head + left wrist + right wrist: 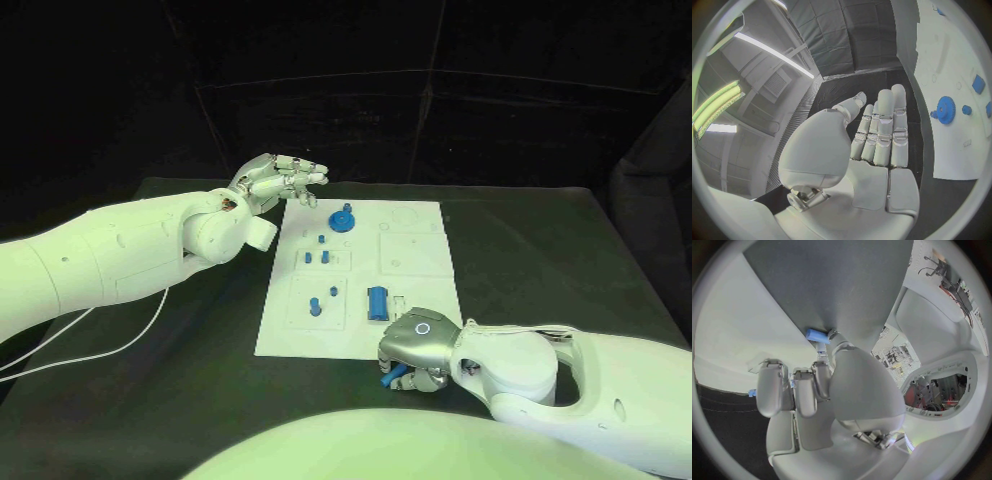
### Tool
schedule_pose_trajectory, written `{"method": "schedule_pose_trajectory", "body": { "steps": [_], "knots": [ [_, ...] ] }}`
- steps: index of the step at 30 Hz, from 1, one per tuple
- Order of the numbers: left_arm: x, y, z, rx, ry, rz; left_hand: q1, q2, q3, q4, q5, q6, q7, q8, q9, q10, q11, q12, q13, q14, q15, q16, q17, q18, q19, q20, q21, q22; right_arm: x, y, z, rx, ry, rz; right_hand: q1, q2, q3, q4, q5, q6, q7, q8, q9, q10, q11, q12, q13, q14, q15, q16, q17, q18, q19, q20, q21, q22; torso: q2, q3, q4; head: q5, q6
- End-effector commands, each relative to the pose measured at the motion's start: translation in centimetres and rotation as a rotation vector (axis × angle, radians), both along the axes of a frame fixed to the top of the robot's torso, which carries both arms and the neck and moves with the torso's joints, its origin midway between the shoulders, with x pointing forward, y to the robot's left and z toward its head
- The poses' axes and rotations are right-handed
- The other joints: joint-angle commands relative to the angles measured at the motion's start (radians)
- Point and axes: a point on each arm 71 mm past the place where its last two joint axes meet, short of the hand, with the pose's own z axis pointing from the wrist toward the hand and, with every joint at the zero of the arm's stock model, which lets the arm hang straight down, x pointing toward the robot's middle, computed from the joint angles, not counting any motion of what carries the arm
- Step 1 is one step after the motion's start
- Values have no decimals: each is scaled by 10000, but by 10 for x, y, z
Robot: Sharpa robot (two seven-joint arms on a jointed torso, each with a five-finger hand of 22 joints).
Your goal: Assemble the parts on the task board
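The white task board lies mid-table. On it stand a blue gear, several small blue pegs and a blue block. My left hand hovers by the board's far left corner, fingers stretched out and holding nothing. From its wrist, the left hand points past the blue gear and blue block. My right hand is raised at the board's near right corner, fingers curled over a blue part. The right wrist view shows that blue part at the fingertips of the right hand.
A white cable runs across the black table under my left arm. Dark curtains close off the table's far side.
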Motion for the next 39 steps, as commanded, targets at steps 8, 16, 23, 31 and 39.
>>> {"method": "schedule_pose_trajectory", "body": {
  "steps": [8,16,23,31,39],
  "knots": [
    [1,-1,1,-74,-19,-61,40,18,-4,-57,57,-50,11,48,3,-75,18,61,-10,-58,-7,57,-21,132,-3,53,-31,-14,-2,-11,-8,-499,628,-272,336,129,279,-216,328,253,-81,119,63,8,-115,-26,796,972,-140,105,2349,-81,61,-106,94,119,-7,5,-10,-10,-2],
    [0,-1,1,-75,-28,-54,60,25,3,-70,58,-54,11,56,3,-80,17,68,-10,-60,-9,59,-25,133,-3,51,-30,-13,-2,-11,-3,165,316,-295,293,-28,296,-228,446,297,-87,132,85,41,-123,23,825,987,-149,144,2411,-93,87,-121,123,173,5,1,-12,-10,-2],
    [0,-1,1,-82,-36,-59,60,25,3,-70,58,-54,11,56,3,-80,17,68,-10,-60,-9,59,-25,133,-3,51,-30,-13,-4,-10,6,1196,-115,-138,192,-112,297,-164,285,341,-108,144,105,68,-137,41,833,989,-158,149,2419,-98,99,-129,138,199,13,-1,-13,-22,-2],
    [0,0,1,-88,-41,-64,60,25,3,-70,58,-54,11,56,3,-80,17,68,-10,-60,-9,59,-25,133,-3,51,-30,-13,-6,-11,14,1921,-421,-77,182,-88,354,-131,312,412,-143,174,129,98,-165,78,854,996,-176,167,2449,-105,120,-140,160,240,13,-1,1,-45,-2],
    [0,0,1,-86,-42,-58,60,25,3,-70,58,-54,11,56,3,-80,17,68,-10,-60,-9,59,-25,133,-3,51,-30,-13,-8,-15,20,2391,-613,-174,154,-107,450,-71,591,476,-187,192,161,123,-206,85,857,997,-213,169,2453,-110,137,-174,176,269,10,2,-15,-53,-2]
  ]
}}
